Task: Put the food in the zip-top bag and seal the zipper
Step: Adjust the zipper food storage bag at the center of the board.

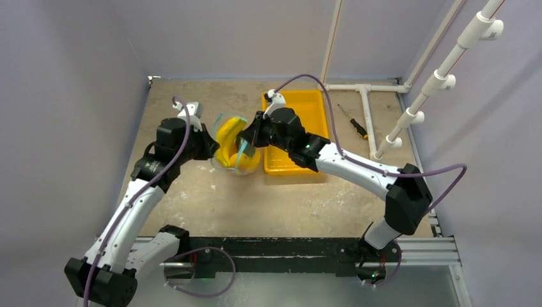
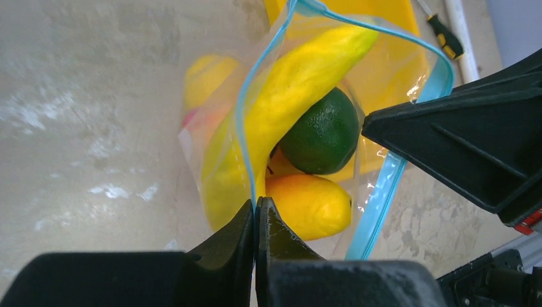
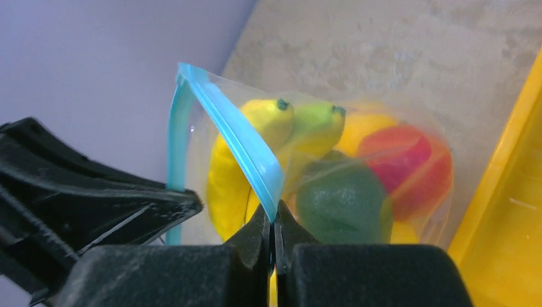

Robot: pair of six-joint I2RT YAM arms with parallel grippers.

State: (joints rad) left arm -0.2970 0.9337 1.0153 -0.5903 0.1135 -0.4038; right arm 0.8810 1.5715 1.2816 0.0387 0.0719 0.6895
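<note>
The clear zip-top bag [image 1: 238,167] hangs between my two grippers just left of the yellow tray, its mouth open. Inside it lie yellow bananas [image 2: 300,77], a dark green avocado [image 2: 323,134], an orange mango [image 2: 310,204] and a red apple [image 3: 399,160]. My left gripper [image 2: 255,208] is shut on the teal-blue zipper [image 2: 246,109] at the bag's left edge. My right gripper [image 3: 273,224] is shut on the zipper strip [image 3: 240,144] at the opposite side. The two grippers [image 1: 214,144] [image 1: 250,137] stand close together, with the bag's mouth held apart between them.
The yellow rectangular tray [image 1: 316,102] lies right of the bag, under the right arm. A screwdriver [image 1: 355,125] with a black and yellow handle lies to its right. White pipes [image 1: 367,121] stand at the back right. Walls close in the table at the left and back.
</note>
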